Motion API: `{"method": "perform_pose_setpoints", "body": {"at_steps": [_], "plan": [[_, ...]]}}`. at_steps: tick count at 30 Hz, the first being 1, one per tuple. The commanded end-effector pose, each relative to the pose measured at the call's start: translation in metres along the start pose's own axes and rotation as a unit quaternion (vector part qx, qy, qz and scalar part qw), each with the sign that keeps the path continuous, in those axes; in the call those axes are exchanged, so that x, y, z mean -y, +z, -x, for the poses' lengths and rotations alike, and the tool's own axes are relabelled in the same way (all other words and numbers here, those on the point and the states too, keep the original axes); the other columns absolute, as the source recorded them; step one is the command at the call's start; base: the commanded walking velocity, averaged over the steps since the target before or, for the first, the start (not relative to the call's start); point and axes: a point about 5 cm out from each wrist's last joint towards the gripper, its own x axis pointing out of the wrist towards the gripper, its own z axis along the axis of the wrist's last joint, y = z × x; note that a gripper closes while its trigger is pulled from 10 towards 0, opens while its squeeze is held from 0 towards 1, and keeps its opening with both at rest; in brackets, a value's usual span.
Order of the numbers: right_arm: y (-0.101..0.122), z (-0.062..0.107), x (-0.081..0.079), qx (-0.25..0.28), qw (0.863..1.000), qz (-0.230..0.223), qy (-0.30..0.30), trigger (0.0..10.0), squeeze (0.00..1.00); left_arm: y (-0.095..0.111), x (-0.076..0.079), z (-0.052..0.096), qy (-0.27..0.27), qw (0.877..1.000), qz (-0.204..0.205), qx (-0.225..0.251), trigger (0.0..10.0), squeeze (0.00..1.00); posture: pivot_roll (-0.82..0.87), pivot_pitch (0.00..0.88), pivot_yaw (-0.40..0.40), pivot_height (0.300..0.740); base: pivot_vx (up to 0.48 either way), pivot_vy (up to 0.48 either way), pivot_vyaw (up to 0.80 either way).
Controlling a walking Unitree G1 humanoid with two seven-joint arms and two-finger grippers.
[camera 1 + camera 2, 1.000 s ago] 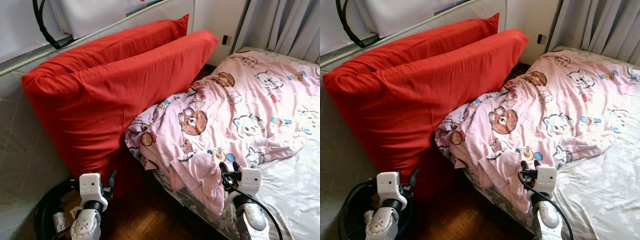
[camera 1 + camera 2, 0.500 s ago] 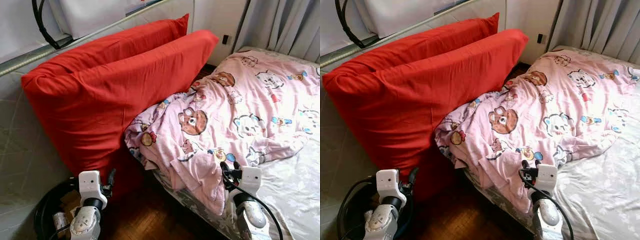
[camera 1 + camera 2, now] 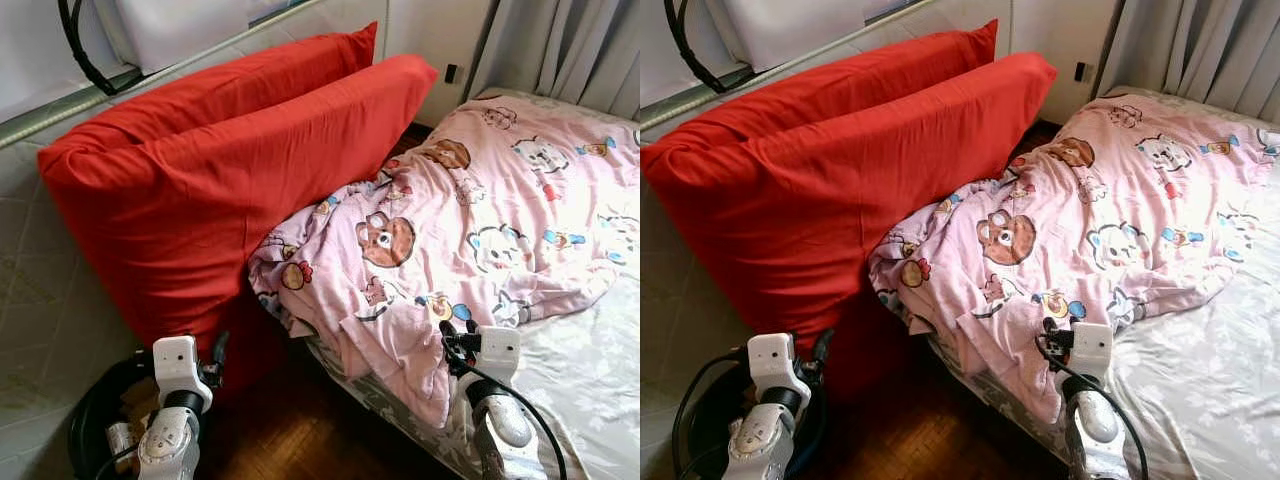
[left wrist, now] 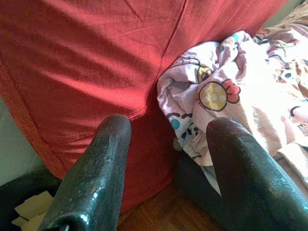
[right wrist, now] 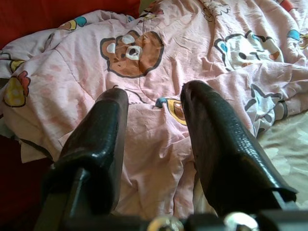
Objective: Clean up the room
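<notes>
One big red folded cushion leans upright against a grey padded surface at the left. Its lower edge meets a crumpled pink blanket (image 3: pixel 470 220) printed with cartoon bears, which lies across the bed and hangs over its near corner. Low at the left, my left gripper (image 4: pixel 171 122) is open, pointing at the gap where the red cushion (image 4: pixel 86 62) meets the blanket's edge (image 4: pixel 211 96). Low at the right, my right gripper (image 5: pixel 155 91) is open just above the blanket's hanging fold (image 5: pixel 154 144). Neither holds anything.
The bed's grey patterned sheet (image 3: pixel 590 380) lies bare at the right. Dark wooden floor (image 3: pixel 290 435) runs between cushion and bed. A black bin with cardboard and other rubbish in it sits at the lower left. Grey curtains (image 3: pixel 570 45) hang behind the bed.
The whole picture has shifted slightly, so the camera moved. Both arms stay low in about the same places, and cushion and blanket lie as before.
</notes>
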Motion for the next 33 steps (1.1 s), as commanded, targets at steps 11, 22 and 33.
{"method": "perform_pose_setpoints", "body": {"at_steps": [11,22,33], "plan": [[-0.0046,-0.0008,-0.0051,-0.019,1.000,0.005,0.005,10.0,0.00,0.0020,-0.0024,0.0004,0.003,1.000,0.000,-0.001,10.0,0.00,-0.07,0.116,0.055,0.700,0.000,0.000,0.00],[-0.0021,-0.0019,-0.0055,-0.011,1.000,0.004,0.005,10.0,0.00,0.0032,-0.0029,-0.0001,0.004,1.000,0.001,0.000,10.0,0.00,-0.06,0.115,0.057,0.695,0.000,0.000,0.00],[-0.0016,-0.0039,-0.0071,-0.013,1.000,0.002,0.009,10.0,0.00,0.0040,-0.0015,-0.0002,0.002,1.000,0.004,0.000,10.0,0.00,-0.06,0.117,0.056,0.670,0.000,0.000,0.00]]}}
